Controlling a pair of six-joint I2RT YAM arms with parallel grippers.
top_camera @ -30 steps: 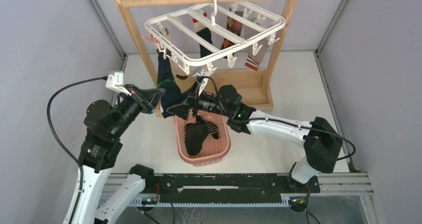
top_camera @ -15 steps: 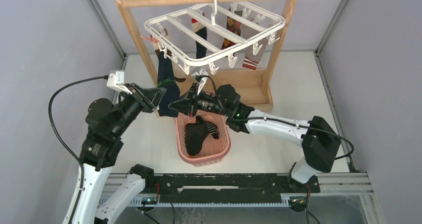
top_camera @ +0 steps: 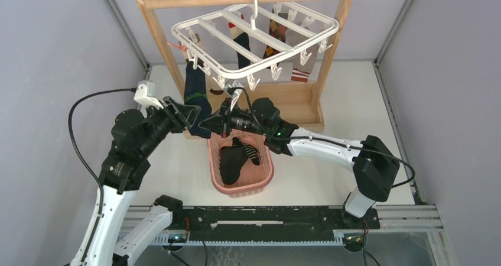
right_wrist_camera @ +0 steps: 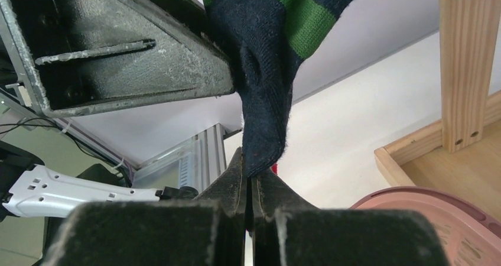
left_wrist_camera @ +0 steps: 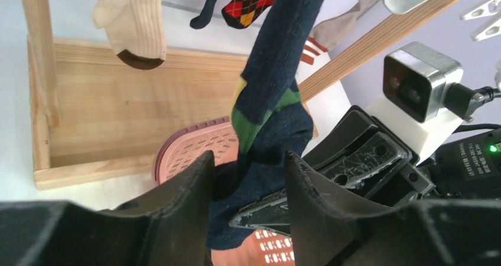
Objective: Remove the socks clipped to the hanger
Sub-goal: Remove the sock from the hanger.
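Note:
The white hanger (top_camera: pixel 277 58) hangs by its hook from the wooden rack's top bar. A navy sock with a green band (top_camera: pixel 195 91) hangs from a clip at its left front corner. My right gripper (right_wrist_camera: pixel 251 165) is shut on the toe of this sock (right_wrist_camera: pixel 266 100). My left gripper (left_wrist_camera: pixel 248 159) stands open, and the sock (left_wrist_camera: pixel 277 71) hangs loosely between its fingers. Both grippers meet just above the basket's far rim, left gripper (top_camera: pixel 192 115) beside right gripper (top_camera: pixel 207 123). More socks stay clipped: cream with a brown toe (left_wrist_camera: pixel 133 18), argyle (left_wrist_camera: pixel 248 0), black (top_camera: pixel 243 50), grey with a red-white cuff (top_camera: pixel 301 71).
A pink basket (top_camera: pixel 263 180) sits below the grippers with black socks (top_camera: pixel 233 159) inside. The wooden rack (top_camera: pixel 328 47) has a flat tray base (left_wrist_camera: pixel 118 112) behind the basket. Grey walls close in the left and right sides.
My right gripper has shut on the navy sock's toe. My left gripper has opened, letting go of the sock, and its arm shifted slightly right.

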